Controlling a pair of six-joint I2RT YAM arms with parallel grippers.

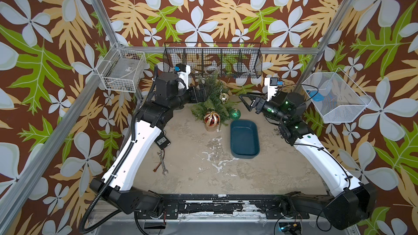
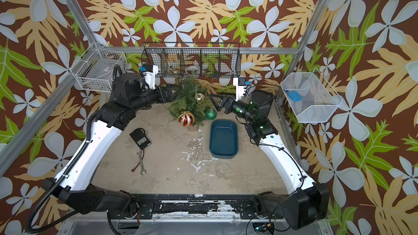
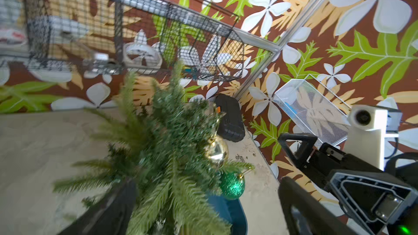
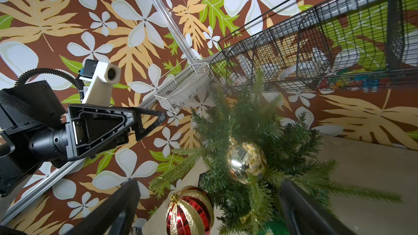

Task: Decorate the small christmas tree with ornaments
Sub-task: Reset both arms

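Note:
The small christmas tree (image 1: pixel 211 100) (image 2: pixel 188 100) stands in a tan pot (image 1: pixel 211 128) at the back of the table. Three ornaments hang on it: red-and-gold (image 1: pixel 212 118) (image 4: pixel 190 211), green glitter (image 1: pixel 235 114) (image 3: pixel 231 185) and shiny gold (image 1: pixel 224 97) (image 4: pixel 246 162). My left gripper (image 1: pixel 202 94) (image 3: pixel 203 200) is open just left of the tree, with blurred branches between its fingers. My right gripper (image 1: pixel 245 102) (image 4: pixel 208 200) is open to the right of the tree, facing it and holding nothing.
A blue tray (image 1: pixel 244 139) lies in front of the tree to the right. A black device (image 1: pixel 163 142) and a wrench (image 1: pixel 162 162) lie by the left arm. A black wire basket (image 1: pixel 212 59) hangs on the back wall above the tree, and white baskets (image 1: pixel 123 70) (image 1: pixel 334 97) on the sides.

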